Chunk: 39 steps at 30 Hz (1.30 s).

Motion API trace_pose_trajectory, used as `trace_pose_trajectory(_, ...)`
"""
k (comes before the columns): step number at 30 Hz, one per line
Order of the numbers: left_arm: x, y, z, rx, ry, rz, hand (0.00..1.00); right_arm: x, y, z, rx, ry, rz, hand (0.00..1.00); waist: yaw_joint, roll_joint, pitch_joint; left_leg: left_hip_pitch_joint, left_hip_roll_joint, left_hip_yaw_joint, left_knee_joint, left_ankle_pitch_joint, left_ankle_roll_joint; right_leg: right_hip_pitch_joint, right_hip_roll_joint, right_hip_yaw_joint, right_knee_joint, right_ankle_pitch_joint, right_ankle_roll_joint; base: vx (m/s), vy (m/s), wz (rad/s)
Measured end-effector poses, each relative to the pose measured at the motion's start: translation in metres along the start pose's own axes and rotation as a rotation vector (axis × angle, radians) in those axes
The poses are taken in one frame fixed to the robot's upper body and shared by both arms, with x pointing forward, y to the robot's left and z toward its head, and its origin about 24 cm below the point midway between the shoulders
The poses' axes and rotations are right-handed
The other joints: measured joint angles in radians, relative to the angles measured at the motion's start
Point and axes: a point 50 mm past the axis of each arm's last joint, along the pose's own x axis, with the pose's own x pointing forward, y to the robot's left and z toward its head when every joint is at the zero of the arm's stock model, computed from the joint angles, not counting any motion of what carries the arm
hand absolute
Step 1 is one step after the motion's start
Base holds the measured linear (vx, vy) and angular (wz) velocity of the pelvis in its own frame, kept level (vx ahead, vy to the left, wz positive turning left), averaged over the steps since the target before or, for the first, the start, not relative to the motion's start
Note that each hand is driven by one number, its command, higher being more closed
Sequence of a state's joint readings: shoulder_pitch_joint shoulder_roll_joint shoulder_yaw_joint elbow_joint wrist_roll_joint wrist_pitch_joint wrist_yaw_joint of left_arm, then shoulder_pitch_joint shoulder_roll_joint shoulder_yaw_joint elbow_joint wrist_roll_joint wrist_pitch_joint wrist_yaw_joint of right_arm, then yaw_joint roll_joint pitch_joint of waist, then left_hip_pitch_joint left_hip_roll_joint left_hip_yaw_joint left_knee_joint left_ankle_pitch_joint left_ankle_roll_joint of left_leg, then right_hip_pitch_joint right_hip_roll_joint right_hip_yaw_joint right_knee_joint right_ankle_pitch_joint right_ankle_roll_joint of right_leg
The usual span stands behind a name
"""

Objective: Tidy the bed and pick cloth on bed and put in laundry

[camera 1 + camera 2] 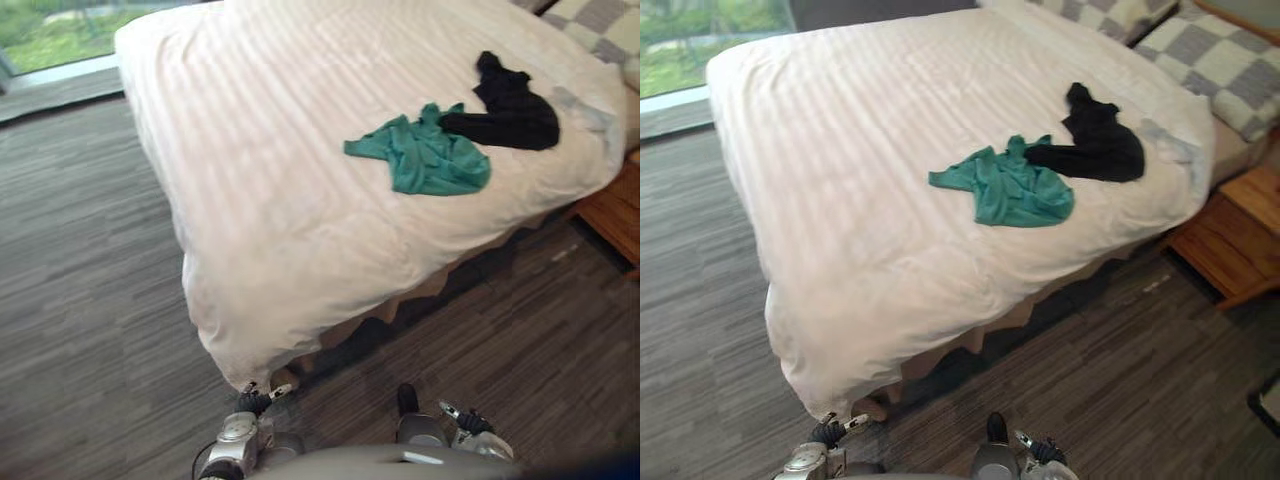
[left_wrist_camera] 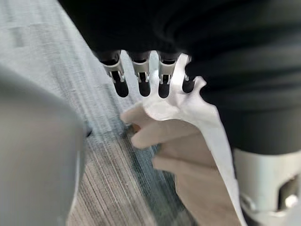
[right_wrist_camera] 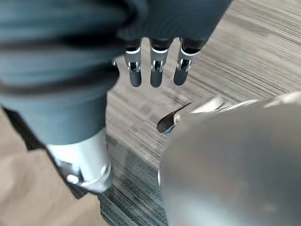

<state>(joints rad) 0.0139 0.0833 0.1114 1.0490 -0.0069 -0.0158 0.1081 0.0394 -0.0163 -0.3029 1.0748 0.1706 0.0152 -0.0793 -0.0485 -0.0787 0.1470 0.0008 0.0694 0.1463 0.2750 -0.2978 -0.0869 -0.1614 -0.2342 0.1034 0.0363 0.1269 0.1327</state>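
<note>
1. Showing a teal cloth (image 1: 430, 158) crumpled on the white bed (image 1: 270, 180) near its right edge, touching a black cloth (image 1: 512, 112) beyond it
2. Reaching low with left hand (image 2: 140, 77), fingers straight and empty, just beside the duvet corner (image 2: 188, 107) at the bed's foot
3. Hovering right hand (image 3: 157, 70) over the grey floor (image 3: 244, 52), fingers straight, gripping nothing

White striped duvet (image 1: 300, 170), teal cloth (image 1: 425, 155), black cloth (image 1: 512, 108), grey-and-white checked pillows (image 1: 1225, 60), grey streaked floor (image 1: 80, 300)

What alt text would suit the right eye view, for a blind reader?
A teal cloth and a black cloth lie touching on a white bed. The left hand and right hand hang low in front of it.
</note>
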Motion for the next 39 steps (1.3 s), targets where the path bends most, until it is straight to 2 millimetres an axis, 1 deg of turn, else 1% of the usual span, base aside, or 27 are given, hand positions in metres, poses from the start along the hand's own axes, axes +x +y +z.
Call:
trace_pose_trajectory(1,0.001,-0.002,0.002,0.005,-0.004,-0.005,0.0,0.0,0.001,0.002,-0.012,-0.009,0.005,0.0,0.0,0.005,0.003,0.0,0.001,0.021,-0.003,0.001,0.017,-0.016,0.009,-0.023,-0.011,0.051,-0.03,-0.19,0.084,-1.2)
trace_pose_trajectory(2,0.001,-0.009,0.0,0.008,0.015,-0.024,0.0,0.001,0.001,0.013,-0.04,-0.045,0.007,0.0,0.013,0.037,0.016,0.003,0.022,0.077,-0.037,0.027,0.051,-0.024,0.033,-0.074,-0.079,0.154,-0.082,-0.15,0.042,-1.06)
trace_pose_trajectory(3,0.001,-0.01,0.0,0.005,0.016,-0.026,0.0,0.002,0.004,0.022,-0.046,-0.07,0.014,0.0,0.006,0.047,0.031,0.016,0.031,0.109,-0.055,0.043,0.047,-0.032,0.044,-0.127,-0.017,0.109,-0.094,-0.14,0.007,-1.04)
trace_pose_trajectory(5,-0.001,-0.009,-0.006,0.007,0.035,-0.024,0.0,0.002,0.003,0.026,-0.059,-0.085,0.013,0.0,0.003,0.069,0.046,0.066,0.042,0.164,-0.097,0.067,0.044,-0.059,0.06,-0.238,0.219,-0.095,-0.101,-0.09,0.003,-0.84)
trace_pose_trajectory(6,-0.002,-0.008,-0.011,0.001,0.044,-0.021,0.0,0.002,0.003,0.025,-0.07,-0.08,0.009,0.0,0.004,0.07,0.046,0.106,0.042,0.203,-0.123,0.079,0.038,-0.045,0.066,-0.286,0.279,-0.152,-0.119,-0.07,0.013,-0.83)
trace_pose_trajectory(7,-0.002,-0.008,-0.01,0.0,0.042,-0.024,0.0,0.002,0.003,0.023,-0.083,-0.078,0.009,0.0,0.005,0.057,0.041,0.123,0.029,0.22,-0.135,0.083,0.033,-0.035,0.071,-0.295,0.258,-0.132,-0.093,-0.11,0.035,-0.99)
trace_pose_trajectory(8,-0.001,-0.007,-0.009,-0.004,0.041,-0.032,0.0,0.002,0.007,0.021,-0.096,-0.072,0.02,0.0,0.008,0.054,0.038,0.127,0.027,0.235,-0.156,0.085,0.035,-0.037,0.096,-0.277,0.206,-0.065,-0.071,-0.11,0.041,-1.04)
trace_pose_trajectory(9,-0.002,-0.012,-0.01,-0.01,0.046,-0.049,0.0,0.002,0.009,0.024,-0.116,-0.083,0.026,0.0,0.012,0.084,0.021,0.118,0.039,0.235,-0.196,0.096,0.047,-0.039,0.131,-0.247,0.12,-0.002,-0.074,-0.1,0.006,-1.12)
trace_pose_trajectory(10,-0.003,-0.015,-0.013,-0.024,0.055,-0.054,0.0,0.003,0.011,0.027,-0.111,-0.089,0.03,0.0,0.019,0.098,0.018,0.115,0.053,0.286,-0.211,0.116,0.043,-0.052,0.14,-0.256,0.135,-0.032,-0.093,-0.08,-0.083,-0.99)
trace_pose_trajectory(11,-0.002,-0.013,-0.012,-0.015,0.054,-0.053,0.0,0.002,0.015,0.032,-0.114,-0.109,0.038,0.0,0.005,0.077,0.017,0.108,0.056,0.314,-0.203,0.128,0.026,-0.088,0.125,-0.285,0.301,-0.173,-0.132,0.0,-0.147,-0.8)
trace_pose_trajectory(12,-0.002,-0.008,-0.011,-0.009,0.05,-0.048,0.0,0.002,0.013,0.026,-0.116,-0.09,0.033,0.0,-0.003,0.061,0.019,0.124,0.036,0.335,-0.199,0.132,0.017,-0.075,0.121,-0.294,0.316,-0.236,-0.13,0.01,-0.111,-0.8)
trace_pose_trajectory(13,-0.001,-0.005,-0.011,-0.009,0.053,-0.041,0.0,0.002,0.014,0.023,-0.118,-0.082,0.033,0.0,0.003,0.055,0.02,0.126,0.034,0.339,-0.196,0.13,0.011,-0.073,0.142,-0.279,0.289,-0.228,-0.14,0.01,-0.082,-0.89)
trace_pose_trajectory(15,-0.002,-0.007,-0.012,-0.012,0.054,-0.046,0.0,0.002,0.014,0.025,-0.137,-0.091,0.03,0.0,0.009,0.054,0.019,0.099,0.017,0.281,-0.198,0.115,0.05,-0.061,0.194,-0.205,0.191,-0.154,-0.145,-0.09,-0.029,-1.2)
trace_pose_trajectory(16,-0.003,-0.013,-0.013,-0.022,0.059,-0.059,0.0,0.003,0.014,0.031,-0.143,-0.104,0.028,0.0,0.035,0.092,0.013,0.085,0.003,0.26,-0.238,0.13,0.087,-0.052,0.227,-0.194,0.131,-0.135,-0.146,-0.13,-0.003,-1.58)
trace_pose_trajectory(17,-0.002,-0.009,-0.012,-0.035,0.053,-0.046,0.0,0.003,0.021,0.034,-0.142,-0.113,0.04,0.0,0.032,0.074,0.016,0.104,0.002,0.314,-0.233,0.139,0.069,-0.088,0.162,-0.292,0.385,-0.27,-0.181,-0.04,-0.024,-1.36)
trace_pose_trajectory(18,-0.002,-0.008,-0.013,-0.031,0.06,-0.045,0.0,0.002,0.019,0.03,-0.142,-0.105,0.037,0.0,0.017,0.069,0.014,0.111,-0.002,0.319,-0.228,0.139,0.069,-0.078,0.124,-0.323,0.46,-0.325,-0.172,0.06,-0.099,-0.72)
trace_pose_trajectory(19,-0.002,-0.006,-0.013,-0.03,0.06,-0.04,0.0,0.001,0.018,0.019,-0.137,-0.076,0.034,0.0,0.007,0.038,0.004,0.124,-0.005,0.338,-0.208,0.136,0.065,-0.037,0.083,-0.349,0.473,-0.375,-0.136,0.1,-0.162,-0.57)
trace_pose_trajectory(20,-0.001,-0.001,-0.011,-0.026,0.053,-0.029,0.0,0.0,0.019,0.015,-0.14,-0.066,0.04,0.0,0.014,0.025,-0.001,0.118,-0.005,0.359,-0.178,0.129,0.053,-0.019,0.107,-0.336,0.417,-0.378,-0.134,0.07,-0.159,-0.74)
trace_pose_trajectory(21,-0.001,-0.002,-0.01,-0.027,0.049,-0.031,0.0,0.0,0.02,0.014,-0.139,-0.064,0.042,0.0,0.017,0.037,0.0,0.118,0.008,0.367,-0.168,0.128,0.052,0.006,0.132,-0.323,0.365,-0.371,-0.146,-0.01,-0.149,-0.89)
trace_pose_trajectory(22,-0.002,-0.008,-0.012,-0.033,0.055,-0.044,0.0,0.001,0.018,0.017,-0.143,-0.072,0.034,0.0,0.011,0.064,0.004,0.118,0.038,0.374,-0.153,0.129,0.051,0.038,0.175,-0.306,0.284,-0.322,-0.149,0.01,-0.108,-0.81)
trace_pose_trajectory(23,-0.002,-0.009,-0.012,-0.036,0.055,-0.047,0.0,0.001,0.015,0.016,-0.149,-0.066,0.027,0.0,0.013,0.072,0.004,0.116,0.059,0.392,-0.125,0.134,0.047,0.064,0.199,-0.284,0.222,-0.291,-0.154,-0.01,-0.113,-0.79)
trace_pose_trajectory(26,-0.002,-0.007,-0.011,-0.039,0.052,-0.042,0.0,0.001,0.012,0.015,-0.171,-0.064,0.011,0.0,0.012,0.072,0.005,0.081,0.113,0.418,0.013,0.134,0.047,0.108,0.231,-0.236,0.125,-0.248,-0.157,-0.03,-0.073,-0.47)
trace_pose_trajectory(29,-0.002,-0.004,-0.013,-0.093,0.063,-0.024,0.0,0.001,0.008,0.015,-0.176,-0.063,0.0,0.0,0.02,0.076,0.016,0.064,0.159,0.446,0.133,0.132,0.047,0.121,0.254,-0.166,0.097,-0.223,-0.161,-0.04,-0.03,-0.71)
trace_pose_trajectory(31,-0.002,-0.005,-0.015,-0.147,0.071,-0.021,0.0,0.001,0.007,0.015,-0.177,-0.064,-0.004,0.0,0.028,0.082,0.025,0.048,0.149,0.351,0.155,0.103,0.049,0.12,0.267,-0.116,0.097,-0.217,-0.158,-0.01,0.036,-0.77)
trace_pose_trajectory(33,-0.003,-0.005,-0.018,-0.161,0.079,-0.029,0.0,0.002,-0.003,0.016,-0.17,-0.059,-0.031,0.0,0.034,0.101,0.022,0.052,0.097,0.193,0.128,0.099,0.047,0.11,0.272,-0.072,0.104,-0.213,-0.152,0.01,0.111,-0.73)
trace_pose_trajectory(35,-0.003,-0.005,-0.018,-0.182,0.079,-0.035,0.0,0.003,-0.009,0.017,-0.147,-0.054,-0.05,0.0,0.034,0.112,0.015,0.073,0.071,0.147,0.081,0.103,0.044,0.095,0.272,-0.051,0.106,-0.206,-0.141,0.02,0.156,-0.4)
trace_pose_trajectory(39,-0.003,0.001,-0.019,-0.226,0.082,-0.018,0.0,0.003,-0.017,0.014,-0.086,-0.038,-0.071,0.0,0.016,0.128,0.0,0.14,0.054,0.15,-0.103,0.098,0.036,0.104,0.271,-0.061,0.039,-0.149,-0.137,0.02,0.17,0.02)
